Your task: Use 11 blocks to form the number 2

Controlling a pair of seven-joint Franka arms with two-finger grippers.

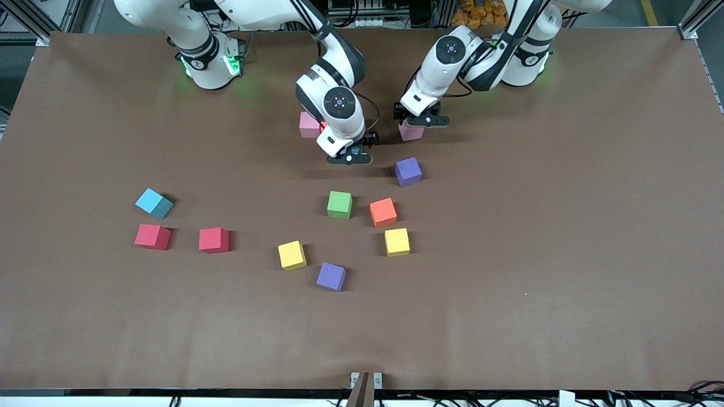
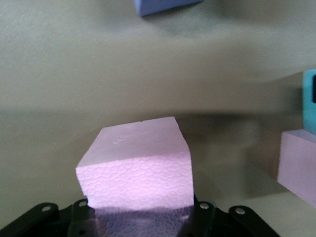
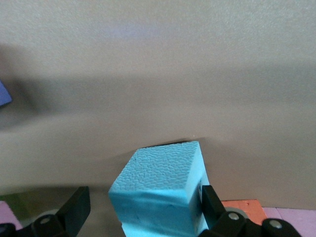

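While no writing shows, left tool [image 1: 421,120] grips pink block [image 2: 140,165].

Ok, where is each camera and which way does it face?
Front: high across the table, facing both arms over the blocks.
Left wrist: on that arm, looking down at the pink block in its jaws.
Right wrist: on that arm, at the blue block between its open jaws.
Both wrist views show that blue block.

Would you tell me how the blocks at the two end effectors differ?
Colour: the left end effector has a pink block, the right end effector a blue block. Grip: the pink block is clamped; the blue block stands between open fingers. Both are textured foam cubes.
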